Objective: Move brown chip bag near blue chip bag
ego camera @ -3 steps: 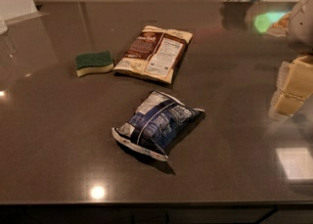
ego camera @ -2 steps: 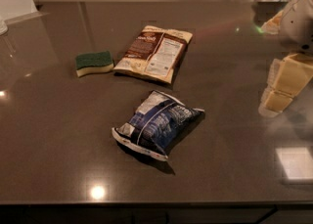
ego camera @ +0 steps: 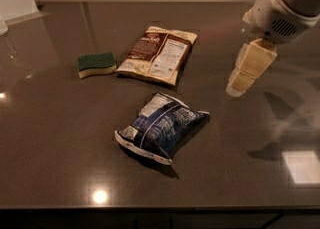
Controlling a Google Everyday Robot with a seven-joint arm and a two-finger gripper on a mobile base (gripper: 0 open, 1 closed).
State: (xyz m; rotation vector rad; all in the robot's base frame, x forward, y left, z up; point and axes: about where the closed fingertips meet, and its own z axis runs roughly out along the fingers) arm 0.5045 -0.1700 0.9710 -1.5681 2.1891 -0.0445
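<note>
The brown chip bag (ego camera: pixel 159 53) lies flat on the dark table (ego camera: pixel 60 138), toward the back middle, with its white nutrition label facing up. The blue chip bag (ego camera: pixel 161 127) lies puffy and crinkled in front of it, near the table's middle, a short gap apart. My gripper (ego camera: pixel 240 80) hangs from the white arm at the upper right, above the table, to the right of both bags and touching neither. It holds nothing that I can see.
A green and yellow sponge (ego camera: pixel 96 64) lies just left of the brown bag. The table's front edge runs along the bottom. Bright light reflections sit at the front left and at the right.
The arm and gripper have moved left and further into view, closer to the bags. The bags and the sponge have not moved.
</note>
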